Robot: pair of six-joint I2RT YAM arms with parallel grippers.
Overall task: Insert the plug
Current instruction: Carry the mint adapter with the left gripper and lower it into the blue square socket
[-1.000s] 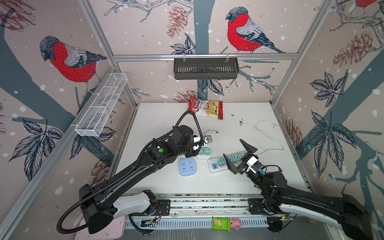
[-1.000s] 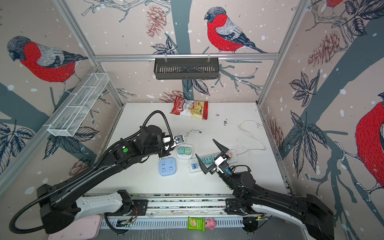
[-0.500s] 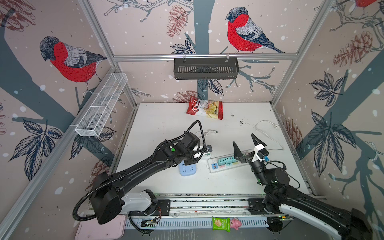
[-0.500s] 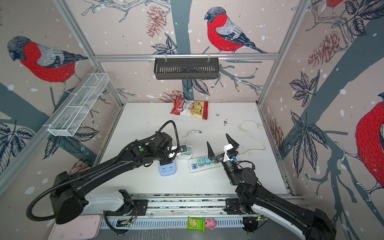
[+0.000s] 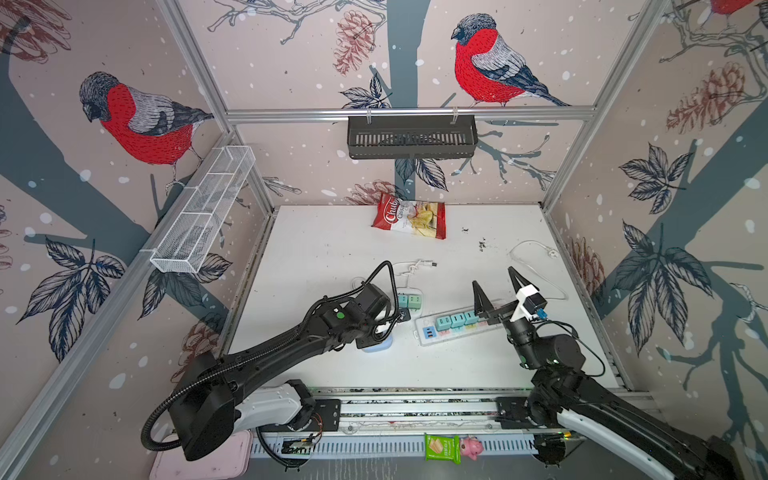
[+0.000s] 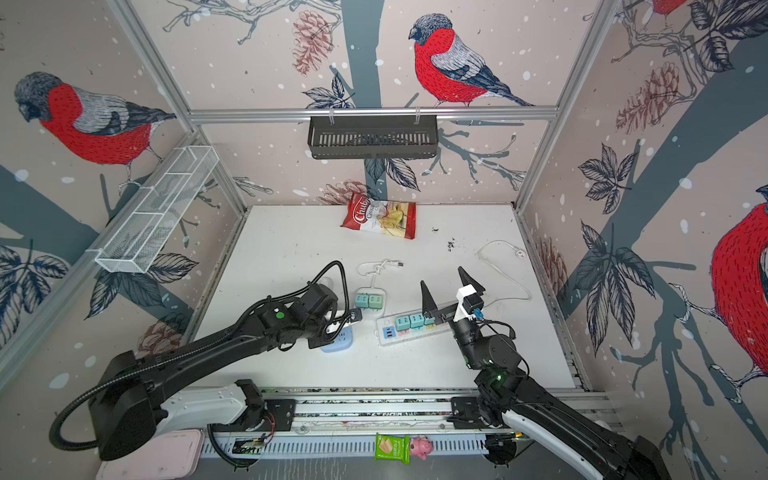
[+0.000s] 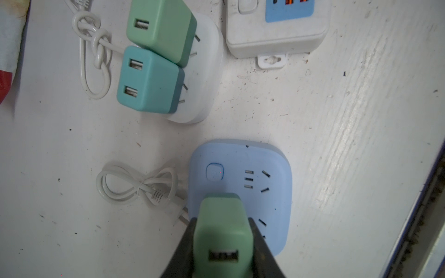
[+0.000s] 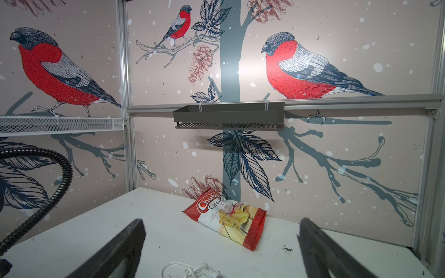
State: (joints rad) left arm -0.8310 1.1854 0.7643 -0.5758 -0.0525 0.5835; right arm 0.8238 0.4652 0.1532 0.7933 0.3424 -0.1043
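My left gripper [image 7: 222, 240] is shut on a light green plug [image 7: 222, 226], a small USB charger block. The plug hangs over one corner of the pale blue square socket block [image 7: 255, 168]; its prongs are hidden. In both top views this gripper [image 5: 386, 330] [image 6: 338, 328] covers part of the blue block [image 5: 380, 345] [image 6: 337, 344]. My right gripper [image 5: 496, 286] [image 6: 446, 286] stands open and points upward above the long white power strip [image 5: 453, 330]. Nothing lies between its fingers [image 8: 125, 245].
A white socket block [image 7: 204, 72] carrying two teal-green chargers lies just behind the blue one. The long strip holds several chargers. A chips bag [image 5: 409, 220] lies at the back, with white cables [image 5: 536, 257] [image 8: 192, 270] at right and a knotted cable [image 7: 137, 187] beside the blue block.
My left gripper has carried the green plug from beside the white socket block toward the front, over the blue block. My right gripper has risen and tilted upward, staying open.
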